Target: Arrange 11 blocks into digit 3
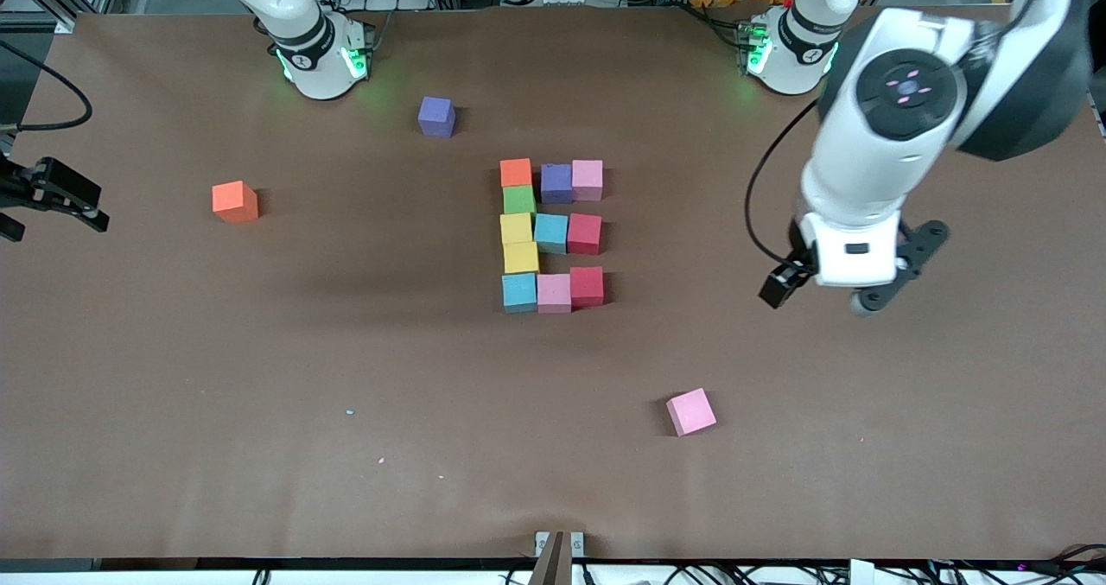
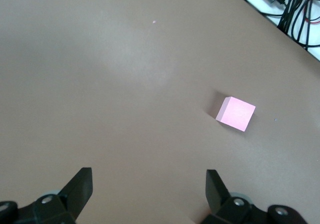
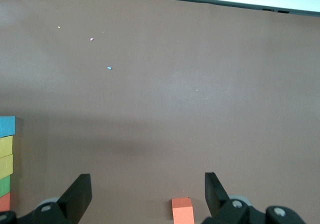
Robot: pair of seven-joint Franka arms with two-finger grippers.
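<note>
Several blocks touch in an E-like figure [image 1: 551, 232] at mid-table. Its side column runs orange [image 1: 516, 172], green [image 1: 519, 200], two yellow, light blue [image 1: 519, 292]. Three rows branch off toward the left arm's end: purple-pink, light blue-red, pink-red. My left gripper [image 1: 821, 295] hangs open and empty over bare table beside the figure, apart from a loose pink block [image 1: 690, 411] [image 2: 236, 113]. In its wrist view the left gripper [image 2: 149, 184] holds nothing. My right gripper [image 1: 52, 209] [image 3: 148, 189] is open and empty at the right arm's end, near a loose orange block [image 1: 235, 201] [image 3: 182, 210].
A loose purple block [image 1: 436, 117] lies farther from the front camera than the figure, near the right arm's base. The figure's column [image 3: 6, 154] shows at the edge of the right wrist view. Brown table [image 1: 346, 378] spreads wide toward the front camera.
</note>
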